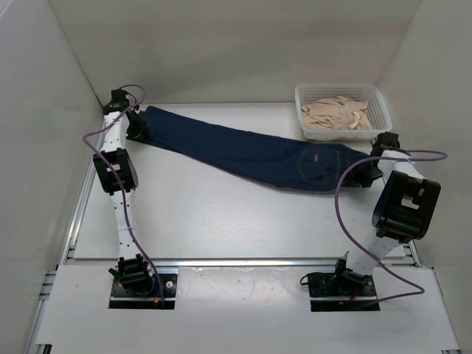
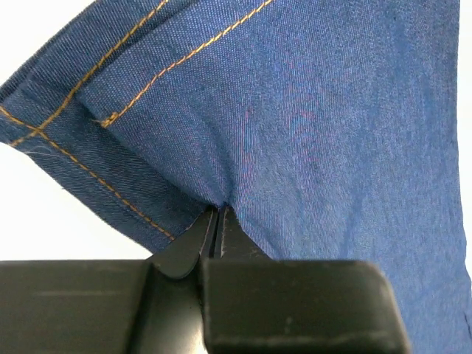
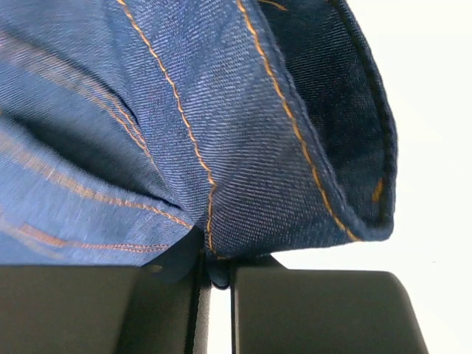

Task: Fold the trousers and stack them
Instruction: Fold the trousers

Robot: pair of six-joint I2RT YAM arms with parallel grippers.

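Observation:
The trousers, dark navy denim with orange stitching, lie stretched as one long band across the white table, from back left to right. A small tan label shows near the waistband. My left gripper is shut on the leg-hem end; in the left wrist view the cloth is pinched between the black fingertips. My right gripper is shut on the waistband end; in the right wrist view a thick fold of denim sits squeezed in the jaws.
A white mesh basket with beige cloth in it stands at the back right, just beyond the right gripper. White walls close in the table on the left, back and right. Purple cables loop off both arms.

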